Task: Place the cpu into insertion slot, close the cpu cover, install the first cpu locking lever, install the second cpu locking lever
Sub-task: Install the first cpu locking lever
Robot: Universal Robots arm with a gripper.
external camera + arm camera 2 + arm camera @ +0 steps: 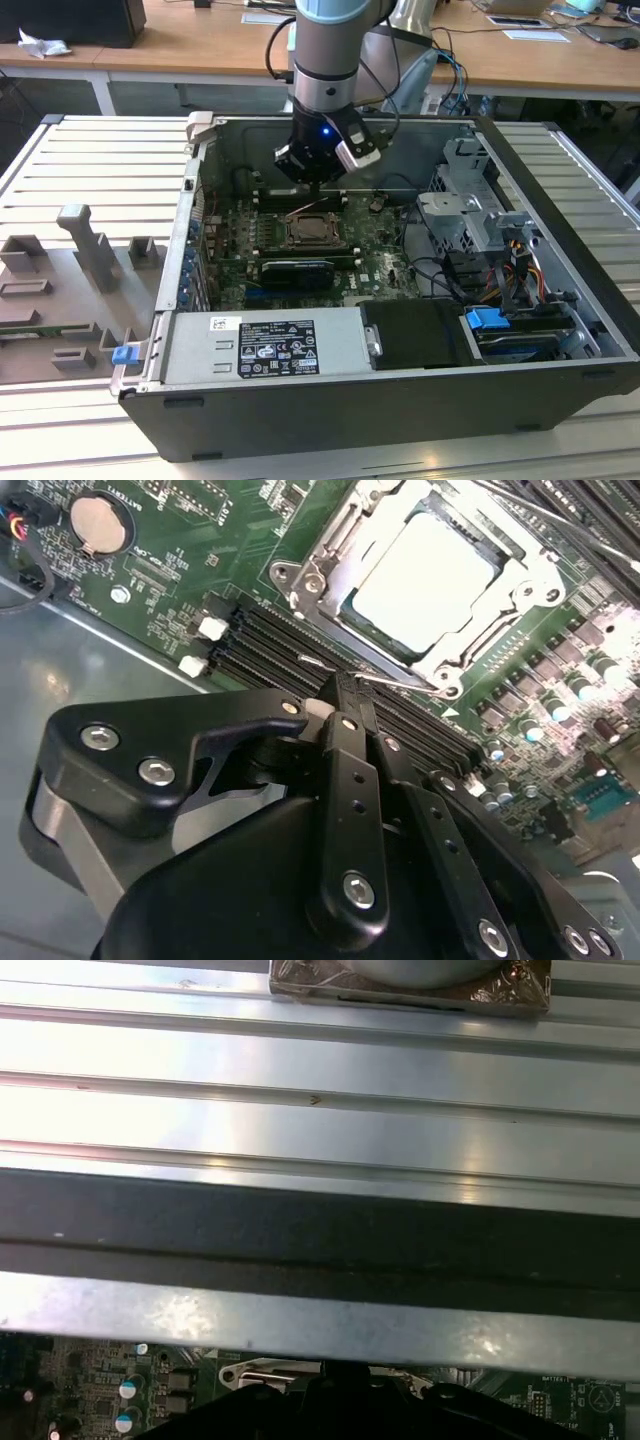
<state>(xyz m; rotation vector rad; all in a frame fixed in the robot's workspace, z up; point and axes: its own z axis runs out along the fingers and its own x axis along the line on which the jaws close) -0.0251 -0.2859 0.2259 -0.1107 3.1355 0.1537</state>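
In the exterior view, grey moulded fixtures (80, 270) lie outside the open computer case (400, 400), off its wall toward the exterior view's left. Inside the case, the insertion slot (312, 230) sits on the green motherboard (380, 255), with the gripper (316, 182) hanging just above the slot's far edge.

In the second wrist view the gripper (345, 690) has its fingers pressed together, pinching nothing, tips by a thin wire lever (395, 683) at the slot's rim. The cpu (425, 570) lies seated in the insertion slot (300, 580), the cpu cover (520, 575) down around it. Black memory slots (270, 645) run between gripper and slot
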